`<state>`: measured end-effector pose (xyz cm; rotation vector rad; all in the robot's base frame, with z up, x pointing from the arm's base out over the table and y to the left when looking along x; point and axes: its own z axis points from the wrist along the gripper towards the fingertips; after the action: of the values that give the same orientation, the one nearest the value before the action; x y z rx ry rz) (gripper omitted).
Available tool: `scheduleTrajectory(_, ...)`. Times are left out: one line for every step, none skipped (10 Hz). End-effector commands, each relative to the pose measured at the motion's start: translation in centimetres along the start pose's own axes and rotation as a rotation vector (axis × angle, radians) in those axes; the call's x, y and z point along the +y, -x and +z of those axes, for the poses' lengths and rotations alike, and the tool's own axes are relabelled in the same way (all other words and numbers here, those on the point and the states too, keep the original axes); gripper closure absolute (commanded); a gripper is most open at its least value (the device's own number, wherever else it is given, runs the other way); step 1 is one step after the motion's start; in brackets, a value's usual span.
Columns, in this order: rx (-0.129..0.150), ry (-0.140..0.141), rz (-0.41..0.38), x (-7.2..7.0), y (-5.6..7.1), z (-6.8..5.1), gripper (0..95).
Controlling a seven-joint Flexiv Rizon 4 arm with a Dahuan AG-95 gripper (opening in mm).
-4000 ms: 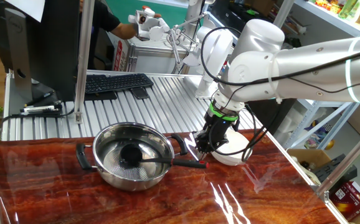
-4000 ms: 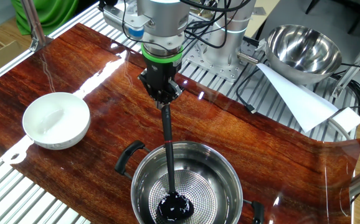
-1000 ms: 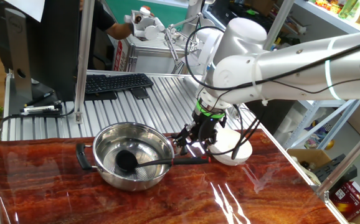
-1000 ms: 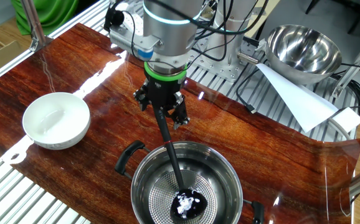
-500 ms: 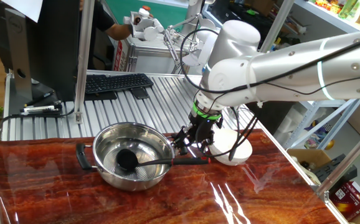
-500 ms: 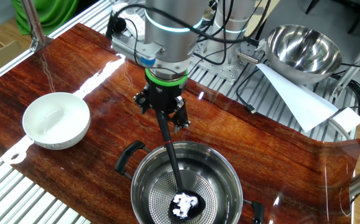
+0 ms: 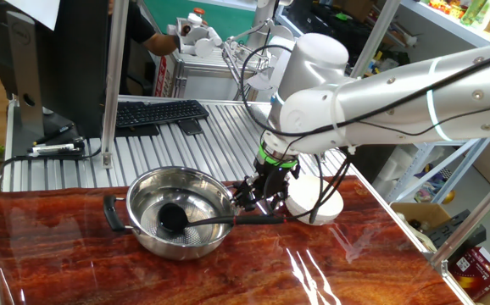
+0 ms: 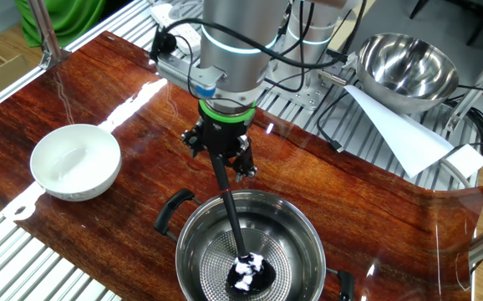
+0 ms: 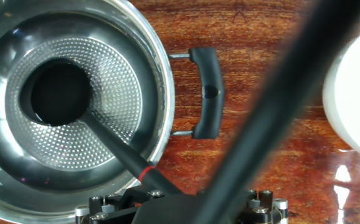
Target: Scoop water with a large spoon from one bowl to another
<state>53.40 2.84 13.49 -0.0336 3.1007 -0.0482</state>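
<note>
Ladle (image 8: 235, 230): black, its small round cup resting on the dotted bottom of the steel pot (image 8: 296, 224), its long thin handle leaning over the pot rim and running up below the fingers (image 8: 220, 153). The fingers point straight down and are spread wide above the handle's free end; no closed hold on it can be seen. In the hand view the handle passes under the fingers just past the red band (image 9: 145, 175), and the pot's black side handle (image 9: 208, 93) lies just beside it.

Handling, as a judgement: the ladle looks light and stiff, but the handle is thin, smooth and round, so it may roll or pivot between the fingers once the cup carries water. The best hold is on the upper handle, beyond the red band, squarely across it, so the cup stays level. The water itself cannot be made out clearly in the pot.

Surroundings: the white bowl (image 8: 75, 160) sits on the wooden counter (image 8: 133, 100) well off to one side of the fingers, clear of the pot. A second steel bowl (image 8: 407, 60) and a white sheet of paper (image 8: 400, 131) lie beyond the counter edge, out of the path. The pot rim and near side handle are the only obstacles close to the fingers; cables (image 7: 328, 193) hang by the wrist
</note>
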Motion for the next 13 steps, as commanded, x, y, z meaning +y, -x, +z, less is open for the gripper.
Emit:
scheduleTrajectory(0.0,-0.009,-0.001,0.1,0.1,0.3,0.0)
scheduleTrajectory(0.003,-0.017,-0.007,0.1,0.1,0.5,0.0)
scheduleTrajectory(0.005,-0.019,-0.01,0.2,0.1,0.7,0.0)
scheduleTrajectory(0.006,-0.02,-0.012,0.2,0.2,0.8,0.0)
scheduleTrajectory(0.008,-0.022,-0.013,0.2,0.2,1.0,0.0)
scheduleTrajectory(0.009,-0.022,-0.015,0.3,0.2,1.1,0.0)
scheduleTrajectory(0.009,-0.024,-0.017,0.3,0.2,1.3,19.0)
scheduleTrajectory(0.008,-0.027,-0.02,0.4,0.2,1.5,19.0)
scheduleTrajectory(0.008,-0.027,-0.021,0.4,0.2,1.6,19.0)
scheduleTrajectory(0.008,-0.028,-0.023,0.4,0.1,1.6,19.0)
scheduleTrajectory(0.008,-0.029,-0.024,0.4,0.1,1.7,19.0)
scheduleTrajectory(0.008,-0.03,-0.025,0.4,0.0,1.7,19.0)
scheduleTrajectory(0.008,-0.031,-0.026,0.5,0.0,1.8,19.0)
